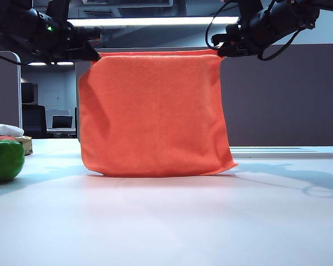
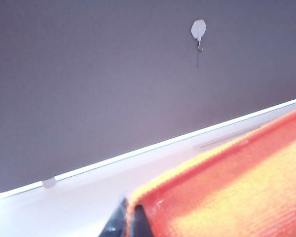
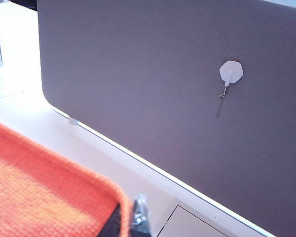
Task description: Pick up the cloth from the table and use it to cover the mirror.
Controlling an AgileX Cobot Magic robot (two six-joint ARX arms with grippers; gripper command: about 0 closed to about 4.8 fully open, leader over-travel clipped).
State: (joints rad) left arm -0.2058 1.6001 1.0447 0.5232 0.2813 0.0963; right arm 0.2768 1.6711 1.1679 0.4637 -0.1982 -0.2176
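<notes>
The orange cloth point(image 1: 155, 116) hangs spread out like a curtain, and its lower edge rests on the white table point(image 1: 166, 221). My left gripper point(image 1: 91, 54) is shut on the cloth's upper left corner, and my right gripper point(image 1: 221, 51) is shut on the upper right corner. In the left wrist view the cloth point(image 2: 237, 187) runs out from between the dark tips of the left gripper point(image 2: 130, 222). In the right wrist view the cloth's point(image 3: 44, 187) hem wraps through the right gripper point(image 3: 128, 219). The mirror is hidden from view.
A green round object point(image 1: 3, 160) sits at the table's left edge, with a white rag point(image 1: 5, 131) and a small box point(image 1: 26, 144) behind it. A grey-brown partition point(image 1: 283, 94) stands at the back, bearing a white hook point(image 3: 231, 72).
</notes>
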